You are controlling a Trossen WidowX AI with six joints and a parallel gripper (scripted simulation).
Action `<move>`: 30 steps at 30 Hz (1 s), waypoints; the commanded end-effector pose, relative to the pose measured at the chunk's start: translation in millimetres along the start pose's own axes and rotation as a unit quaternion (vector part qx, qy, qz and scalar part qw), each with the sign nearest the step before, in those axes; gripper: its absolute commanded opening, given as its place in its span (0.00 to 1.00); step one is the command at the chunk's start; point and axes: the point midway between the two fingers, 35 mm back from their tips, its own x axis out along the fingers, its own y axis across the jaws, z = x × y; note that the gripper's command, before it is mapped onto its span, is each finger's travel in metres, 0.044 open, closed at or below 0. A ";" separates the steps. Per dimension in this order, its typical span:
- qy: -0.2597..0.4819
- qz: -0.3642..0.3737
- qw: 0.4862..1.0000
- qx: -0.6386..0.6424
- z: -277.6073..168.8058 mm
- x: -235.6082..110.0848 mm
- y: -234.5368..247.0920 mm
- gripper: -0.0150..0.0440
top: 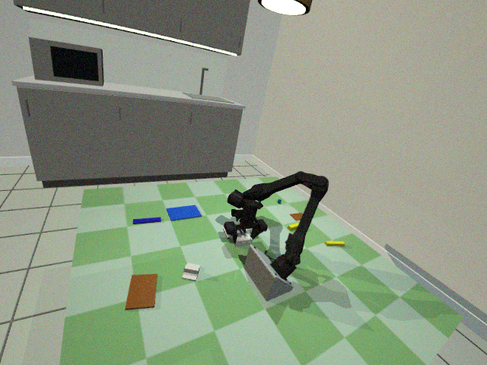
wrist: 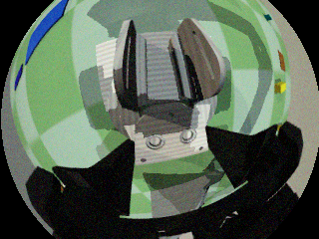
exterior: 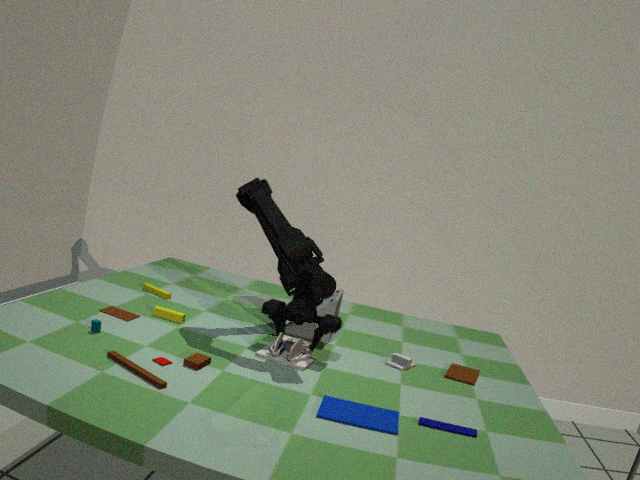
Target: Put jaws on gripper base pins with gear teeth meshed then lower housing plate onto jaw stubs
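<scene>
The pale gripper base (wrist: 104, 56) (exterior: 303, 363) lies flat on the mat. Two upright jaws with dark slots stand on it: the left jaw (wrist: 120, 75) and the right jaw (wrist: 205, 62) in the wrist view, their long ends roughly parallel. My gripper (top: 244, 237) (exterior: 297, 341) (wrist: 167, 134) points down at the base and is shut on the pale housing plate (wrist: 171, 149), with a fingertip at each side edge. Two round stub ends show on the plate. The gear teeth are hidden, and whether the plate is fully seated cannot be told.
The grey wedge (top: 261, 274) stands close beside the gripper. A small white stepped block (top: 191, 271) (exterior: 400, 361), a blue slab (top: 183, 212) (exterior: 357, 414), a dark blue bar (top: 146, 220) (exterior: 447, 427) and a brown block (exterior: 197, 360) lie around on the checkered mat.
</scene>
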 end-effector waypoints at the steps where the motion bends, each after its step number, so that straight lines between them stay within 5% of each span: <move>1: 0.000 -0.002 1.000 -0.002 -0.3 1.1 0.0 0.85; 4: 0.000 -0.002 1.000 -0.002 -0.3 1.1 0.0 0.85; 8: 0.000 0.000 1.000 0.000 0.0 0.0 0.0 1.00; 22: 0.000 0.000 1.000 0.000 0.2 -1.9 0.2 1.00; 30: 0.001 -0.001 1.000 -0.002 -1.6 -68.1 -0.2 1.00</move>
